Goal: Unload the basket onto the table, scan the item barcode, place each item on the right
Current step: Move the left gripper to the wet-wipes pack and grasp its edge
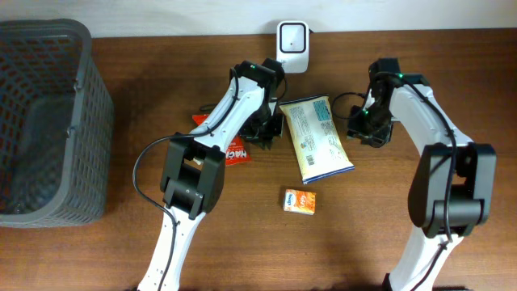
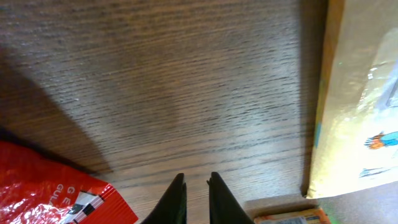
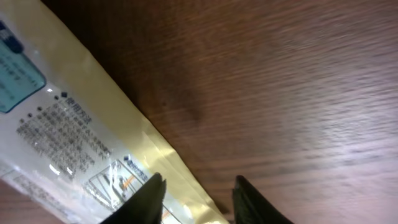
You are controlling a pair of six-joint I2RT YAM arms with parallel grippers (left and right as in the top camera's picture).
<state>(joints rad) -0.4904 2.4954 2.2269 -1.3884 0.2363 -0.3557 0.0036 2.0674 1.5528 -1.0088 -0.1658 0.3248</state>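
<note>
A cream-yellow snack packet [image 1: 319,139] lies flat, printed back up, just below the white barcode scanner [image 1: 291,44] at the table's far edge. My left gripper [image 1: 266,129] hovers low by the packet's left edge. In the left wrist view its fingertips [image 2: 196,180] stand a thin gap apart over bare wood, and the packet [image 2: 360,93] lies to their right. My right gripper [image 1: 367,129] is at the packet's right edge. In the right wrist view it [image 3: 199,180] is partly open and straddles the edge of the packet [image 3: 74,124], one finger over the packet, the other over wood.
A red packet [image 1: 234,149] lies under the left arm, and its corner [image 2: 50,186] shows beside the left fingers. A small orange box [image 1: 299,200] sits nearer the front. A grey plastic bin [image 1: 44,121] fills the left side.
</note>
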